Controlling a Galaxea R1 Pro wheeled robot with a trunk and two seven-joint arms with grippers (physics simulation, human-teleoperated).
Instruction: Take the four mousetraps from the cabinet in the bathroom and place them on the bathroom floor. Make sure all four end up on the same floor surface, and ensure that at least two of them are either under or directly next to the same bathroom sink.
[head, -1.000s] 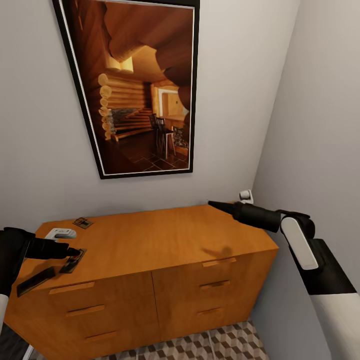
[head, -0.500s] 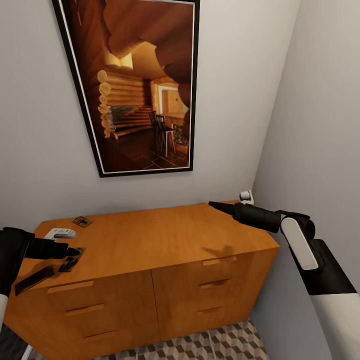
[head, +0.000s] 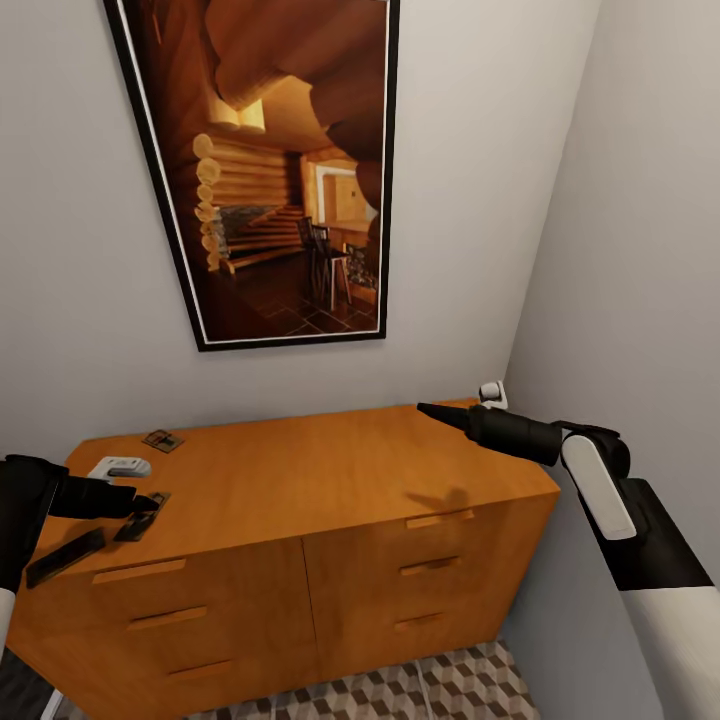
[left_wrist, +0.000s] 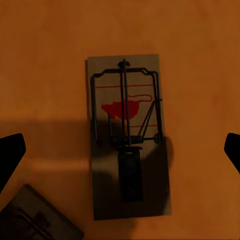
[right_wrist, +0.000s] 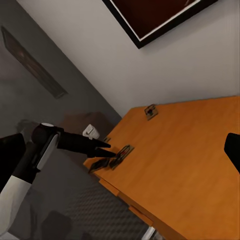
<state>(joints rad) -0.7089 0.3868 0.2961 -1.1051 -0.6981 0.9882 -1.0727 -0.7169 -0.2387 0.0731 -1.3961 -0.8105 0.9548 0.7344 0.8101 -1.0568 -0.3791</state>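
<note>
The trap (left_wrist: 127, 137) is framed squarely between the spread, empty left gripper (left_wrist: 120, 150) tips, its long axis crossing their closing line; the right gripper is open and empty too.

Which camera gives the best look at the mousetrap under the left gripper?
The left wrist view: the mousetrap lies face up, its wire and red print clear. In the head view it is a small dark slab at the left gripper. The right wrist view shows it tiny and far.

A black-framed picture (head: 270, 170) of a log-cabin interior hangs on a pale grey wall (head: 470, 200) in a narrow corner, cube-patterned tiles (head: 420, 690) below.
</note>
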